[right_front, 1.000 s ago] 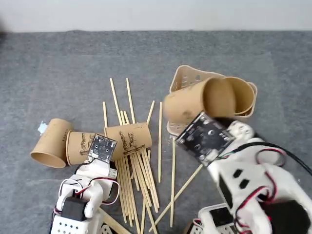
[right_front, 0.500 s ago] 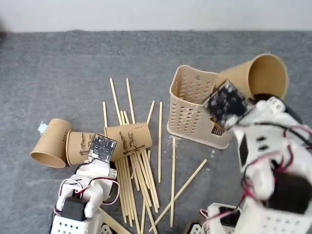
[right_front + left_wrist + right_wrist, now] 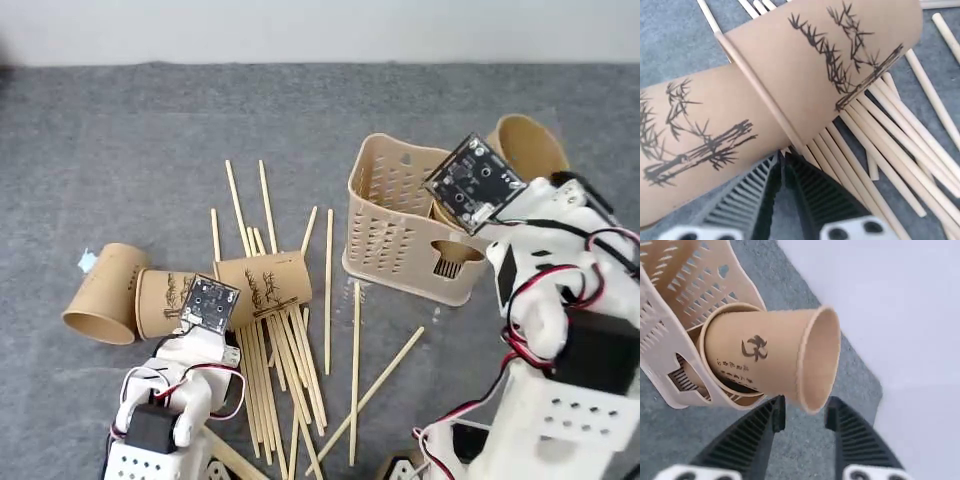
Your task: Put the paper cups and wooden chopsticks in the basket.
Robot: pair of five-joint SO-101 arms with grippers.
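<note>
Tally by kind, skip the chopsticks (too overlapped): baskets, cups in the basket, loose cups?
Basket: 1
Nested paper cups, standing in it: 2
Loose paper cups, lying outside it: 3
Total: 6

Basket [image 3: 385, 195] sat right of centre, nested cups [image 3: 528, 148] in its right end. Chopsticks [image 3: 283, 345] lay scattered left of it, one cup [image 3: 268, 285] on them, two more cups [image 3: 160, 302] farther left.
</note>
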